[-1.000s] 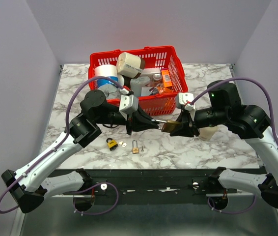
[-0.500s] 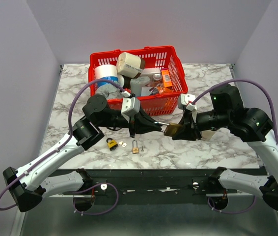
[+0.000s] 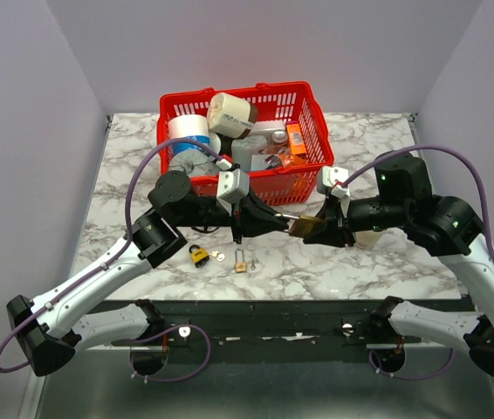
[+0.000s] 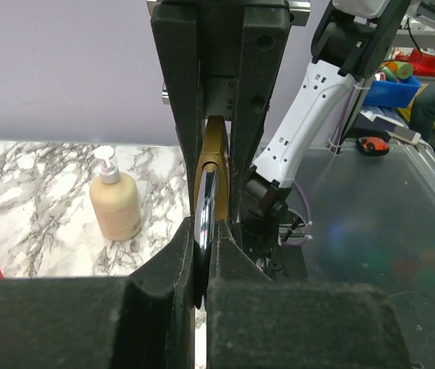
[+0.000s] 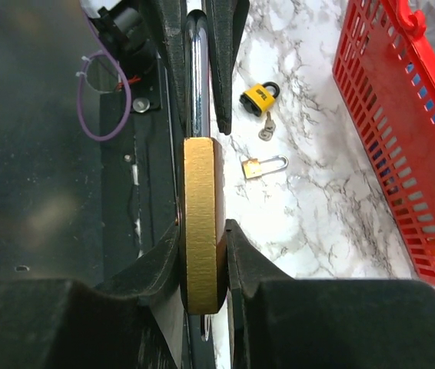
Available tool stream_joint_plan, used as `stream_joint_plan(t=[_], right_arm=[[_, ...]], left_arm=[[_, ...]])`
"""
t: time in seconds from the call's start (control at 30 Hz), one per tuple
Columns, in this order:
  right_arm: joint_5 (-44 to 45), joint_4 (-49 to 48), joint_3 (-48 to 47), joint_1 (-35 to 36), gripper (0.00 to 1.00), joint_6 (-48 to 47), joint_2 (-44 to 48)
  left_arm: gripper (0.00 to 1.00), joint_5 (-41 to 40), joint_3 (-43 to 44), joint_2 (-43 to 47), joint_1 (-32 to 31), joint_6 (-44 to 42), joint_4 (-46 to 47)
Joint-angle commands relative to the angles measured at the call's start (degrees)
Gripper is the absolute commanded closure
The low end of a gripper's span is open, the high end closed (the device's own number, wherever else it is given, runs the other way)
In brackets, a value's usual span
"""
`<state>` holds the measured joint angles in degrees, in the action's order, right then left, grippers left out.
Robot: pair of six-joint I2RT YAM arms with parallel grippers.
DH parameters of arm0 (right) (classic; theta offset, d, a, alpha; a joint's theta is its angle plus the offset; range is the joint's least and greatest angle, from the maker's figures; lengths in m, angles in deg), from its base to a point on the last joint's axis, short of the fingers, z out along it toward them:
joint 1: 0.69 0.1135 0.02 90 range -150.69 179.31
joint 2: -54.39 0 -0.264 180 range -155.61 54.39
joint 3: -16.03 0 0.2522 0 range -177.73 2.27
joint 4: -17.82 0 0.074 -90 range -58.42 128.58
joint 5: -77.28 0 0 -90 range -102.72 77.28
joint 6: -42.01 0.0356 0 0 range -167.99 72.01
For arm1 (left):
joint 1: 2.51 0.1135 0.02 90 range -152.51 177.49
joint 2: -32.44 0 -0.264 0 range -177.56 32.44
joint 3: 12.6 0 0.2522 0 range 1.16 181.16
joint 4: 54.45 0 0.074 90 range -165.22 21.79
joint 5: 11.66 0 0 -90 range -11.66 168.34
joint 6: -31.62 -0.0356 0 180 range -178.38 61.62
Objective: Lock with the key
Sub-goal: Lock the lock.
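Above the middle of the counter (image 3: 378,266), just in front of the red basket (image 3: 273,186), the big brass padlock (image 5: 200,223) is held in the air between both arms. Left fingers (image 4: 177,154) are clamped on its steel shackle (image 4: 204,207); right fingers (image 5: 252,280) grip the brass body. Can't tell if the shackle is seated. Small yellow padlock (image 3: 199,254), small brass padlock (image 3: 241,264) and keys (image 5: 266,129) lie near the front edge. Step looks like closing the shackle. Next move calls for a straight push together, then a key turn.

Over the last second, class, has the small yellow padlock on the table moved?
No. The small yellow padlock stays put, same gap from the red basket's front wall.
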<state>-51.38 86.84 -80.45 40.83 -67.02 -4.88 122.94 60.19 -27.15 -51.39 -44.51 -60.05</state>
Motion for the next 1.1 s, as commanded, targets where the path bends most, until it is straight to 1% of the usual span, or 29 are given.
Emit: stream_joint_plan(t=[0.0,0.1,0.2,0.33,0.43,0.47,0.5,0.53,0.57,0.63,0.67,0.73,0.77,0.83,0.87,0.9,0.93,0.97,1.03,1.07], right_arm=[[-9.05,-21.86,0.36,1.02,0.99,2.76,-2.87],[-11.43,-23.36,-0.69,1.11,0.99,3.56,-4.1],[-12.84,-23.1,-1.92,1.28,0.99,2.94,-5.42],[-12.85,-22.83,-1.66,1.72,0.99,2.33,-6.13],[-10.84,-23.36,-1.66,1.72,0.99,3.29,-6.21],[-8.04,-23.36,-1.57,1.72,0.99,3.56,-5.95],[-6.28,-23.27,-1.22,1.64,0.99,3.73,-5.6],[-4.26,-23.27,-0.78,1.64,0.99,4.26,-5.16],[-1.1,-23.36,-0.34,1.2,0.99,4.78,-4.55],[1.55,-23.8,1.76,0.85,0.99,6.45,-2.53],[4.17,-24.32,2.55,0.32,0.99,7.15,-1.74],[7.35,-26.16,5.09,-0.29,0.99,9.0,0.9],[10.32,-26.78,5.98,-0.47,0.99,9.44,1.95],[13.41,-28.71,7.3,-0.65,0.99,10.59,4.85],[16.74,-29.51,9.05,-0.65,0.99,11.02,5.9],[18.34,-30.47,10.11,-0.65,0.99,11.46,6.96],[20.09,-32.39,11.34,-0.65,0.99,11.99,9.58],[22.55,-33.2,13.61,-0.65,0.99,12.0,10.82],[25.28,-34.87,15.91,-0.65,0.99,11.82,14.85],[28.43,-35.31,16.88,-0.65,0.99,11.82,16.27]], left_arm=[[1.0,0.75,-1.45,-2.72,-4.29,4.67,10.63],[1.0,1.89,-2.33,-3.6,-5.08,6.17,13.36],[1.0,2.33,-3.21,-4.56,-6.22,6.35,14.07],[1.0,2.25,-4.09,-5.45,-7.37,7.49,15.22],[1.0,2.33,-3.92,-5.62,-7.46,7.49,14.78],[1.0,1.2,-3.66,-5.36,-6.85,7.32,13.04],[1.0,0.58,-3.22,-4.75,-6.06,7.4,12.24],[1.0,0.14,-3.04,-4.4,-3.53,7.75,11.53],[0.82,-1.43,-2.86,-3.87,-2.19,8.01,9.52],[0.68,-3.02,-1.46,-2.03,0.79,7.67,6.88],[0.55,-4.94,-1.02,-1.32,3.33,7.93,4.95],[0.44,-6.36,0.12,0.79,5.81,8.1,3.62],[0.35,-6.98,0.56,1.4,7.38,7.84,2.05],[0.27,-10.92,1.79,3.25,8.01,6.97,0.28],[0.15,-13.11,2.06,3.78,8.19,7.48,-1.03],[0.1,-16.53,2.93,4.3,8.28,8.01,-1.83],[0.03,-18.04,3.63,4.31,8.36,9.23,-2.88],[0.01,-18.49,5.03,4.22,8.54,9.59,-4.2],[0.01,-19.11,5.14,3.96,8.63,11.69,-3.6],[0.01,-19.37,4.18,4.05,8.72,15.88,-1.42]])
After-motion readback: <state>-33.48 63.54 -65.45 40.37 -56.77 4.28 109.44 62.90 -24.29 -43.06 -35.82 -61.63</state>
